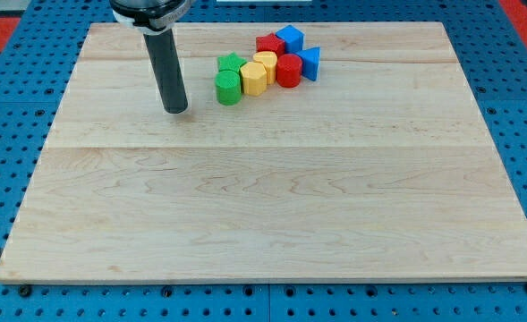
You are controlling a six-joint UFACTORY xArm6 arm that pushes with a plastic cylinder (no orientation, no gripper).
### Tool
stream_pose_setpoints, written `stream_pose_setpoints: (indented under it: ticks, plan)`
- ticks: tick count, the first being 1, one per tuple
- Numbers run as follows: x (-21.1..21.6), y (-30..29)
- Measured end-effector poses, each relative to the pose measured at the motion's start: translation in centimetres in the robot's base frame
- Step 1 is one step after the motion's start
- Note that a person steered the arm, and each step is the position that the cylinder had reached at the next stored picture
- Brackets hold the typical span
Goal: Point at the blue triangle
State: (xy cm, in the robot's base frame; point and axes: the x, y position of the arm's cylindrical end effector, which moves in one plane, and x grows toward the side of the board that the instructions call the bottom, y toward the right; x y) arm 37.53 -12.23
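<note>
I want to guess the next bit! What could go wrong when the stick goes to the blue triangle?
My tip sits to the view's left of the cluster, and the blue triangle is on its far right. Going straight across would likely shove the green cylinder and yellow block. The red cylinder touches the triangle, so a near miss could seem to point at it.

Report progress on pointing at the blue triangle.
Done: nothing visible yet. In hand: my tip sits left of the cluster, beside the green cylinder. Left: reaching the blue triangle at the cluster's right edge, past the red cylinder.
</note>
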Motion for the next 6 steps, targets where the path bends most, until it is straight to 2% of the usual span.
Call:
stream_pose_setpoints:
  ticks: [4, 5, 6]
  plan:
    - [0.3, 0.9]
    - [0.9, 2.7]
    - [0.9, 6.9]
